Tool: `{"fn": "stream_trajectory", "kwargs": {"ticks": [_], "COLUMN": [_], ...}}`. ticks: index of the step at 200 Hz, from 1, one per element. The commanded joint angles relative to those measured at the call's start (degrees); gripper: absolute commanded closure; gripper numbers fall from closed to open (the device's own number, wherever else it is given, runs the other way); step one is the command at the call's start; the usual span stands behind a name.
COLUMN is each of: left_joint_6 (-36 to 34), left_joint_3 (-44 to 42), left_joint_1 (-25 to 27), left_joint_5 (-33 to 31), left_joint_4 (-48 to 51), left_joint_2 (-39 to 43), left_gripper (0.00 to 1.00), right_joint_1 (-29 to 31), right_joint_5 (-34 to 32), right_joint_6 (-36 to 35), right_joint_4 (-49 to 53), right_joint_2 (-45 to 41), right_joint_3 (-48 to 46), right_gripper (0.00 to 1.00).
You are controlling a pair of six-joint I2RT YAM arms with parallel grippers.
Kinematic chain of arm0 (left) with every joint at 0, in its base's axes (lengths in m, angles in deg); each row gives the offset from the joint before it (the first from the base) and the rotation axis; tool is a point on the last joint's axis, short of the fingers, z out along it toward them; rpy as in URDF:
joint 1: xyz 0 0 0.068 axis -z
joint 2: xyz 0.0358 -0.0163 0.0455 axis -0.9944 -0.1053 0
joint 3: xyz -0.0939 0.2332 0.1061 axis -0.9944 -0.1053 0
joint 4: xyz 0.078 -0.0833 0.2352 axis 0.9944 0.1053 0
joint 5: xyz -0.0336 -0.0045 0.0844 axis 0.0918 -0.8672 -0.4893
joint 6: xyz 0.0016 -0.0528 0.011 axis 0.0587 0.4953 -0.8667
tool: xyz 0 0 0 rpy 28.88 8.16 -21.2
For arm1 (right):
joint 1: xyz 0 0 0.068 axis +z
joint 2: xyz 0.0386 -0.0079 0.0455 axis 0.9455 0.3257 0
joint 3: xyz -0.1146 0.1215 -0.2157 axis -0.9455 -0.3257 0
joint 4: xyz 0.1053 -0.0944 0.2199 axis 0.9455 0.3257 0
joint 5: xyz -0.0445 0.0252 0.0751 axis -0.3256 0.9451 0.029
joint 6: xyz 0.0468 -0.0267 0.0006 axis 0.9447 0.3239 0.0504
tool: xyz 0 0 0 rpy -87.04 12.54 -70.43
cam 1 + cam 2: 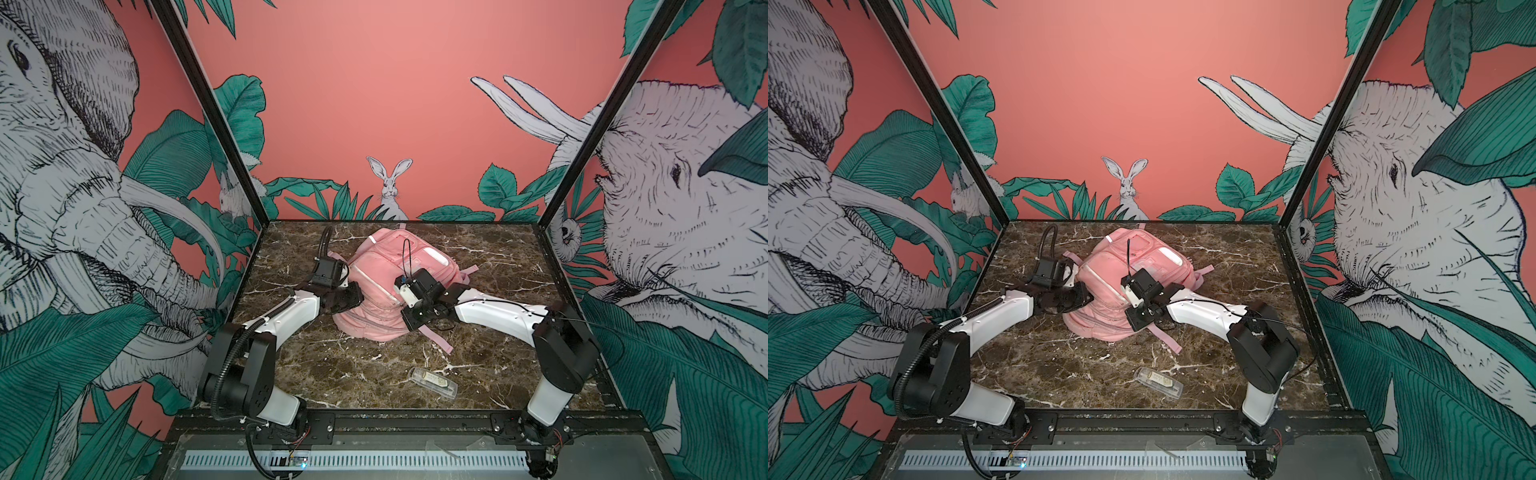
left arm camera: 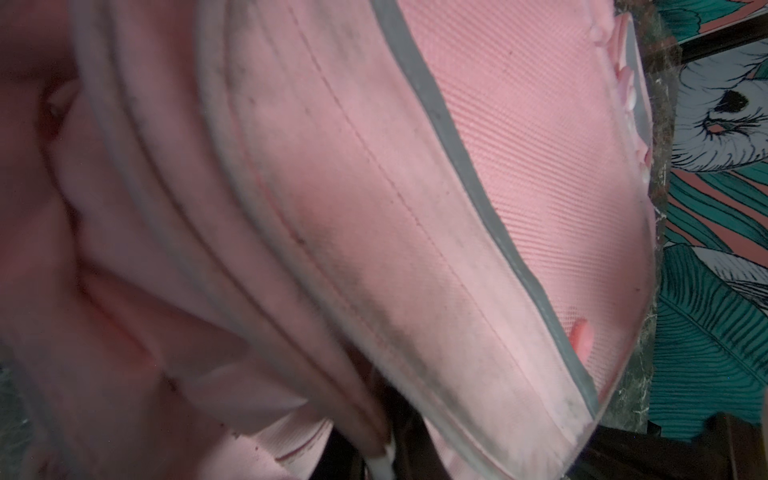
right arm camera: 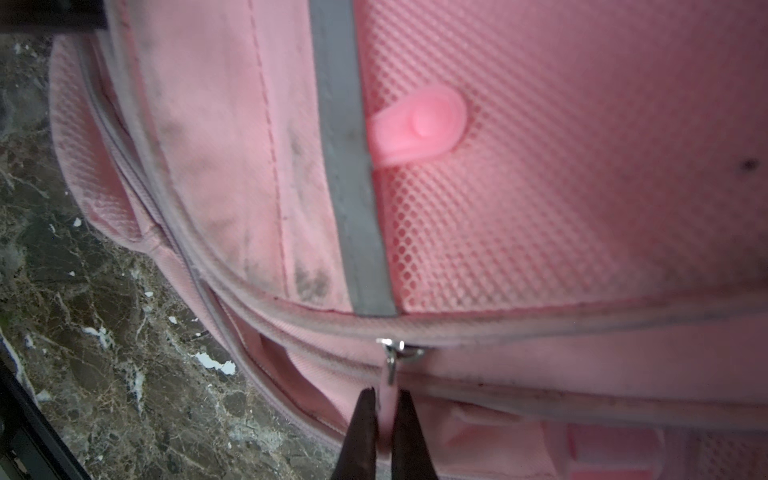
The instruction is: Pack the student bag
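The student bag point(image 1: 374, 266) point(image 1: 1100, 270) lay slumped on the table point(image 1: 332, 374), between the two end effectors. It was soft pink fabric, rounded and puffy, with dark grime smudged along its seams. A flat grey strip point(image 3: 349, 187) ran beside an open-weave mesh panel point(image 3: 582, 208), and a smooth rubbery pink tab point(image 3: 419, 126) overlapped the strip's edge.

Just ahead of the right end effector point(image 3: 385, 419) sat a small metal zipper slider point(image 3: 392, 353). Its two dark tapered fingers point(image 3: 361, 432) were clamped on the pink zipper pull point(image 3: 386, 401).

The left end effector point(image 1: 351, 300) pressed against the bag's piped side edge; I could not tell whether it gripped.

A pink webbing strap point(image 1: 440, 338) trailed below the right end effector. In front of it a clear oblong plastic case point(image 1: 432, 382) lay on the brown, white-veined marble.
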Motion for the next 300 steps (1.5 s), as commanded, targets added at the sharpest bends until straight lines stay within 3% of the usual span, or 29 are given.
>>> {"fn": "stream_trajectory", "kwargs": {"ticks": [1, 91, 138, 196, 300], "left_joint_6": [0.5, 1.9, 2.4, 3.6, 9.3], "left_joint_3": [-0.4, -0.5, -1.0, -3.3, 1.6], "left_joint_1": [0.5, 1.1, 1.5, 2.9, 19.6], "left_joint_5": [0.9, 0.8, 0.4, -0.4, -4.0], "left_joint_4": [-2.6, -4.0, -3.9, -5.1, -11.5], "left_joint_2": [0.5, 0.2, 0.9, 2.1, -6.2], "left_gripper": [0.86, 0.86, 0.86, 0.86, 0.82], "right_joint_1": [2.0, 7.0, 8.1, 7.3, -3.2], "right_joint_5": [-0.2, 2.6, 3.1, -1.9, -6.1], "right_joint_6": [0.3, 5.9, 9.1, 9.3, 8.3], "right_joint_4": [0.9, -2.6, -2.0, 0.4, 3.0], "right_joint_2": [0.0, 3.8, 9.7, 10.3, -3.5], "right_joint_3": [1.8, 6.0, 15.4, 16.0, -0.9], "right_gripper": [0.96, 0.96, 0.97, 0.98, 1.00]}}
